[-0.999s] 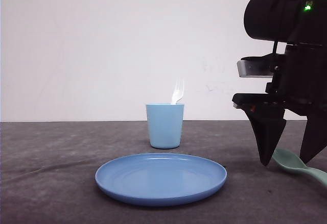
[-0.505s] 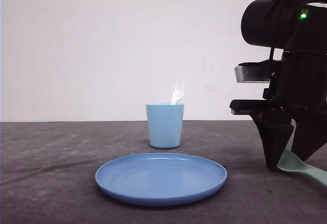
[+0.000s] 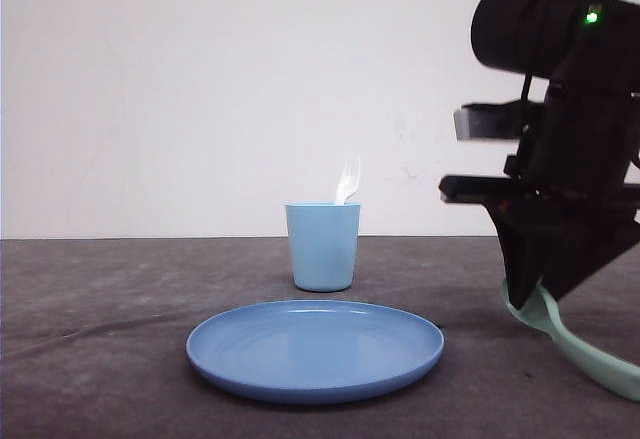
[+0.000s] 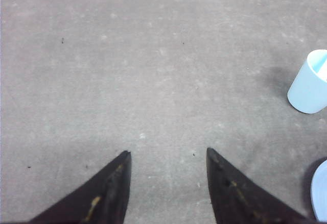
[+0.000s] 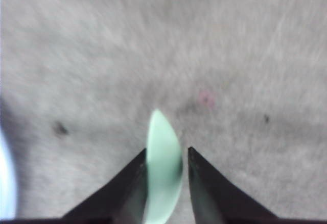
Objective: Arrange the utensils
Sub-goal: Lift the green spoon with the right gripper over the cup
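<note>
The pale mint-green spoon (image 3: pixel 575 347) is at the right of the table, its bowl end raised and its handle sloping down toward the front right. My right gripper (image 3: pixel 532 297) is shut on the spoon's bowl (image 5: pixel 163 168), which stands on edge between the two black fingers (image 5: pixel 134 183). The white fork (image 3: pixel 347 181) stands tines-up in the light blue cup (image 3: pixel 323 249) behind the plate. My left gripper (image 4: pixel 168 152) is open over bare grey table, with nothing between its fingers.
A round blue plate (image 3: pixel 315 349) lies at the front centre, left of the right gripper. The cup (image 4: pixel 309 83) and the plate's edge (image 4: pixel 321 191) lie to one side of the left gripper. A white wall backs the table.
The right gripper's fingers shifted slightly left. The spoon's bowl end has tipped up off the table. Fork, cup and plate have not moved.
</note>
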Tool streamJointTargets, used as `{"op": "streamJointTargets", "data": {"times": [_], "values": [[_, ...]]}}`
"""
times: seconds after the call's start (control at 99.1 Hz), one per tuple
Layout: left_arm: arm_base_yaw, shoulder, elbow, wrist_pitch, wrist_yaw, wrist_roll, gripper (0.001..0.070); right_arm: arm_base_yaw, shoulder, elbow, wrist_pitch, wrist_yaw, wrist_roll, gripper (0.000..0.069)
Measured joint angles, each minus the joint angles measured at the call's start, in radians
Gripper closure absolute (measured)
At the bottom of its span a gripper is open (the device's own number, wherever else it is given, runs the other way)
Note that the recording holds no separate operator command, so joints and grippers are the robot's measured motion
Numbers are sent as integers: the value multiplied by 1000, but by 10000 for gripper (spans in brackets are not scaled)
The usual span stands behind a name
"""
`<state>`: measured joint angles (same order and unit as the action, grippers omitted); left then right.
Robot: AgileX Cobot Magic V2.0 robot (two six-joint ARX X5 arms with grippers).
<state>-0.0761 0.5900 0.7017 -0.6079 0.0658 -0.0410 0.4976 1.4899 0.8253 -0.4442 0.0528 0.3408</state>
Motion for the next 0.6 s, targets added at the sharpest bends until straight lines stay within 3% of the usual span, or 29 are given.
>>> {"op": "streamJointTargets", "data": {"times": [0.212,0.595], "values": [[0,0,0,0,0,0,433,0,-11,0,7,0,-13,667],[0,0,0,0,0,0,433,0,-11,0,17,-1,-25,677]]}}
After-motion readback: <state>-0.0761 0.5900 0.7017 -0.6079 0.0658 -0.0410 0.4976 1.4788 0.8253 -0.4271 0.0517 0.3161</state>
